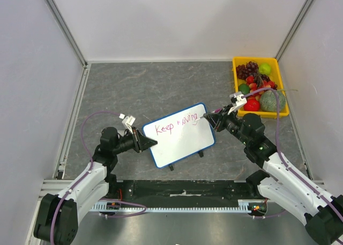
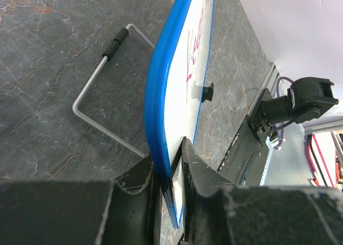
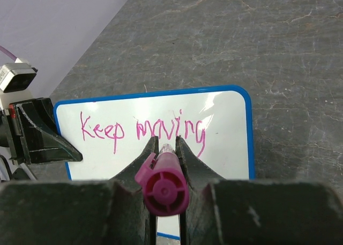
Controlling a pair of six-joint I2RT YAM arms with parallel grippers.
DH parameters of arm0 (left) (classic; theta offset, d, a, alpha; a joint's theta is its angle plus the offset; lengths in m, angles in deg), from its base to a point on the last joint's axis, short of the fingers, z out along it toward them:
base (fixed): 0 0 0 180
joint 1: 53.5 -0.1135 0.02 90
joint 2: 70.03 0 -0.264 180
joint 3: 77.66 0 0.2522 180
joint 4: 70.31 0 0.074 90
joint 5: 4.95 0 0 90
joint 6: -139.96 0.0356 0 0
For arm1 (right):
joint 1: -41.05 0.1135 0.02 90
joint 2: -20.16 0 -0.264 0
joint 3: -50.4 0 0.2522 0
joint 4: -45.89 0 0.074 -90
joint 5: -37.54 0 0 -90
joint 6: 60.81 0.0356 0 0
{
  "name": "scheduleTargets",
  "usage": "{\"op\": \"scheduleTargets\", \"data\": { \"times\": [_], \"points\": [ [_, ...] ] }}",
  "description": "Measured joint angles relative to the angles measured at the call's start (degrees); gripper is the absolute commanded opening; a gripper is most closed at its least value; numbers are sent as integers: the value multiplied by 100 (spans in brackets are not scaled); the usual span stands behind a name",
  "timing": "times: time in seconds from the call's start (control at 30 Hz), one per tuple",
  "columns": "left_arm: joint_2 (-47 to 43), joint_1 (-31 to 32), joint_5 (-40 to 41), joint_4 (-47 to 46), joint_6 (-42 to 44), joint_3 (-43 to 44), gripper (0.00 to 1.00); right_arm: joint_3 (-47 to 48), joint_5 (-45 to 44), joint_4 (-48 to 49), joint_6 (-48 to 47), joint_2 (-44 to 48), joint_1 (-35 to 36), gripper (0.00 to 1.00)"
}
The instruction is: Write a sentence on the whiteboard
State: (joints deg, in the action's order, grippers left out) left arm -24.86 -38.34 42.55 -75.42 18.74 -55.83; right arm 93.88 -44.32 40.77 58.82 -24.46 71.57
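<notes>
The whiteboard point(image 1: 185, 142), white with a blue rim, stands tilted near the table's middle. The sentence point(image 1: 177, 123) in magenta reads "Keep moving" along its upper part. My left gripper point(image 1: 148, 143) is shut on the board's left edge. In the left wrist view the blue rim point(image 2: 154, 95) runs between the fingers of the left gripper point(image 2: 170, 148). My right gripper point(image 1: 213, 117), at the board's upper right corner, is shut on a magenta marker point(image 3: 163, 185). In the right wrist view the marker's tip sits just below the sentence point(image 3: 143, 129), between the right gripper's point(image 3: 164, 141) fingers.
A yellow tray point(image 1: 256, 59) of fruit stands at the back right, close behind the right arm. A bent wire stand point(image 2: 114, 43) lies on the grey tabletop behind the board. White enclosure walls close in the left, right and far sides.
</notes>
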Motion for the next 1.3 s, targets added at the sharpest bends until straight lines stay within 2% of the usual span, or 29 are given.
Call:
{"op": "scheduleTargets", "data": {
  "times": [0.43,0.73,1.3],
  "points": [
    [28,0,-4,-11,0,0,2,-44,85,39,-68,-11,168,0],
    [52,-2,-4,-24,0,0,2,-50,-374,350,-96,-402,1606,0],
    [44,0,-7,-28,0,0,2,-42,-1493,1580,-98,-1753,3106,0]
  ]
}}
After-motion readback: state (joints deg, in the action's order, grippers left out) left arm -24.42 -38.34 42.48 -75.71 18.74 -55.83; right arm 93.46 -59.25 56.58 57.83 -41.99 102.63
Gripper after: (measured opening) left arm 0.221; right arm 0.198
